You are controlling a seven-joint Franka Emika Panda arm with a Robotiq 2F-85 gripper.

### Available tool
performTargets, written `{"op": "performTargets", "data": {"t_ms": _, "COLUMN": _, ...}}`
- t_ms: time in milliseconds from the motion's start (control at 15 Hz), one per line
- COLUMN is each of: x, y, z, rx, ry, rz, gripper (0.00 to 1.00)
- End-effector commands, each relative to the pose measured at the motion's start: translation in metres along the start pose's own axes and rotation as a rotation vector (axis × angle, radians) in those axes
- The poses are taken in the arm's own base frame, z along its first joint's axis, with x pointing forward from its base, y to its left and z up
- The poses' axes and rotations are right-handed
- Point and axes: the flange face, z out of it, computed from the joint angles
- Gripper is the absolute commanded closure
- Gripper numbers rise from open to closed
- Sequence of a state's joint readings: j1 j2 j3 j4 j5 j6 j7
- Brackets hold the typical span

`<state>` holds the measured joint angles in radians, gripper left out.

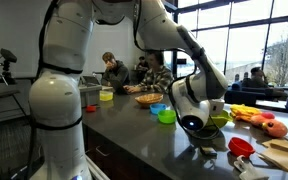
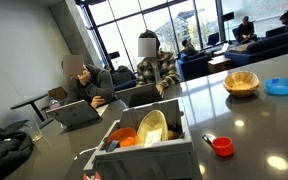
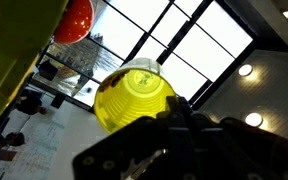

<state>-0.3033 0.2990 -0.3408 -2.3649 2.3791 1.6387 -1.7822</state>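
- Wrist view: black gripper closest, fingers drawn fully together, tips right against a yellow bowl. Cannot tell about a true pinch on the rim.
- Same view: lime-green blur hard along one side, red bowl a little beyond, tall windows and ceiling lights behind.
- Judged progress: bowl reached and fingers closed. It appears to be lifted.
- In an exterior view: gripper above the dark counter, yellow bowl hidden behind it, lime bowl just beside.
- Crowded side: red bowl, folded brown paper and soft toy fruit, all near.
- Opposite side: green bowl close by, blue bowl just past it.
- Open room: bare counter toward the front edge, and free space above.
- Farther along: wicker bowl, then a yellow cup, well apart from the gripper.
- In an exterior view: grey dish rack holding orange and yellow dishes, small red cup near it, a wide bare stretch of counter beyond.
- Farthest: seated people and tall windows.
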Motion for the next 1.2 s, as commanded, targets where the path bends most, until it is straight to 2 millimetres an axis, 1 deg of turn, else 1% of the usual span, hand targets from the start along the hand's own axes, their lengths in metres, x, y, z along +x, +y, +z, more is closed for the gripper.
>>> {"op": "performTargets", "data": {"t_ms": 0, "x": 0.0031, "y": -0.0009, "z": -0.0028, "rx": 0.016, "ry": 0.032, "rz": -0.005, "gripper": 0.99}}
{"op": "performTargets", "data": {"t_ms": 1133, "x": 0.0032, "y": -0.0012, "z": -0.0025, "rx": 0.026, "ry": 0.04, "rz": -0.002, "gripper": 0.99}}
